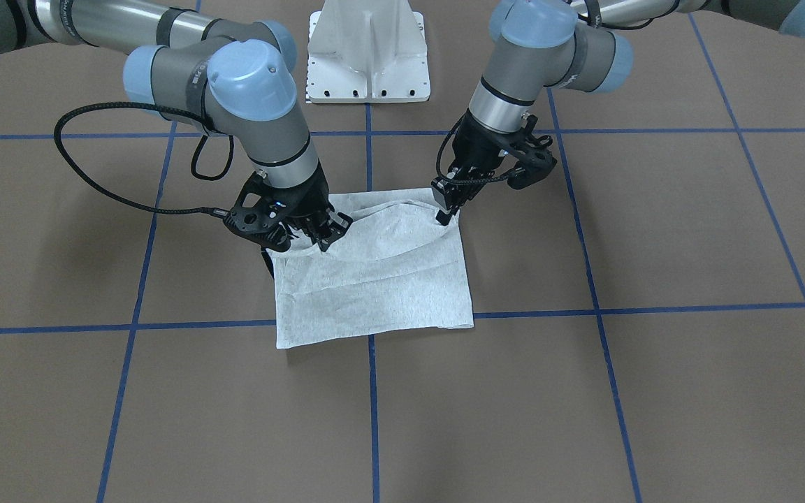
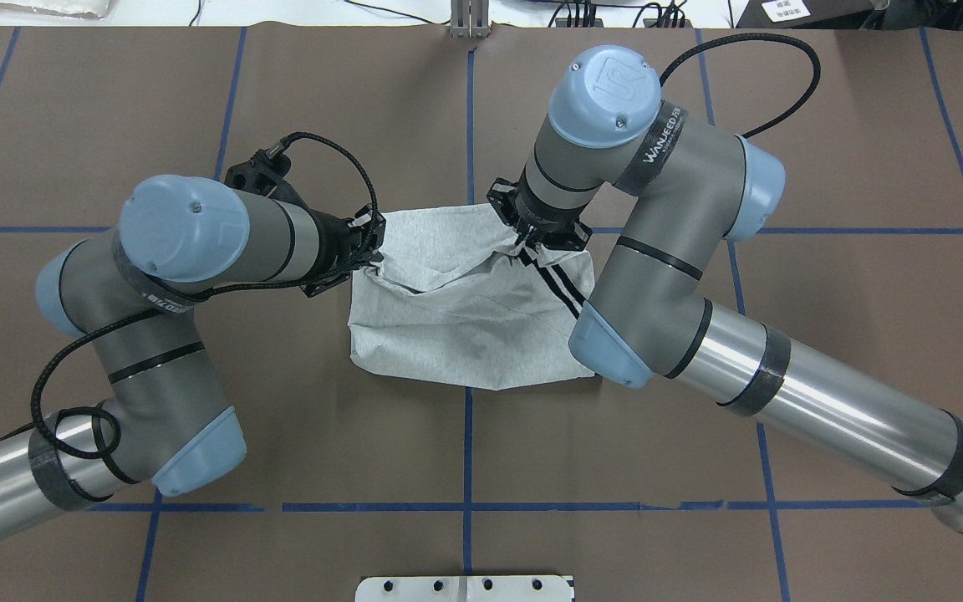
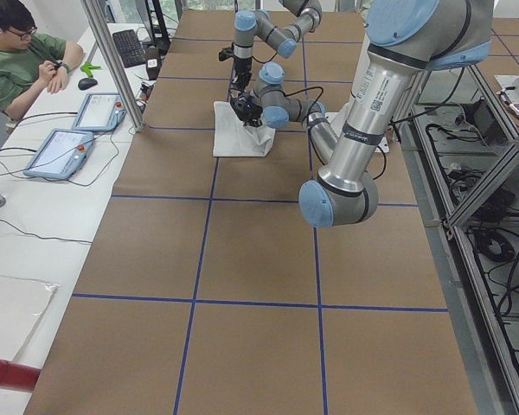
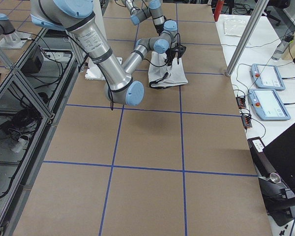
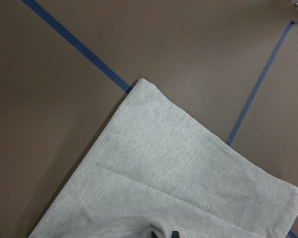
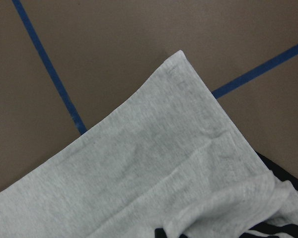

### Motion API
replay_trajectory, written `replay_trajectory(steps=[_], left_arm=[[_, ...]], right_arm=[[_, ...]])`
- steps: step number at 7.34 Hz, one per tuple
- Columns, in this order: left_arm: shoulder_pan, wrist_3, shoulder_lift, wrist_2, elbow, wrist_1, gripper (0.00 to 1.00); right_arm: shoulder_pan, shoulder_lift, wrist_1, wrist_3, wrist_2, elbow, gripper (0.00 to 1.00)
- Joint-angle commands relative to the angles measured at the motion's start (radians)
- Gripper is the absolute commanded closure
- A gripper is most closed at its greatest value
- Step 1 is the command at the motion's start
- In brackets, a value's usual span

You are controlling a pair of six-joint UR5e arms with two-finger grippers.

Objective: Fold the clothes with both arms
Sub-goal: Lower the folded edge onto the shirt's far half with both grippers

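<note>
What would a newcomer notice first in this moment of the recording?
A folded grey T-shirt lies on the brown table, across blue tape lines. The left gripper and right gripper, reaching in from opposite sides, pinch its upper layer and pull it into creases. Black stripes show beside the right gripper.

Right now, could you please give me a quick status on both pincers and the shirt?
Left pincer shut on T-shirt edge. Right pincer likewise. T-shirt partly folded, lying on table. Nothing seen in the way.
</note>
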Motion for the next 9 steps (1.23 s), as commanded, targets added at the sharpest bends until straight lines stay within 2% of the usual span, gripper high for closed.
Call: replay_trajectory(steps=[1,7,8,9], left_arm=[[-0.039,-0.001,-0.022,-0.001,0.105,-0.083,1.00],[-0.045,0.013,-0.032,-0.002,0.133,-0.104,1.00],[-0.045,0.013,-0.035,-0.002,0.133,-0.104,1.00],[-0.045,0.012,-0.035,-0.002,0.133,-0.104,0.38]], right_arm=[[0.004,0.001,0.009,0.001,0.001,-0.029,1.00],[0.024,0.015,0.009,0.000,0.004,-0.058,1.00],[0.023,0.016,0.009,0.000,0.004,-0.060,0.24],[0.024,0.016,0.011,0.003,0.004,-0.061,0.00]])
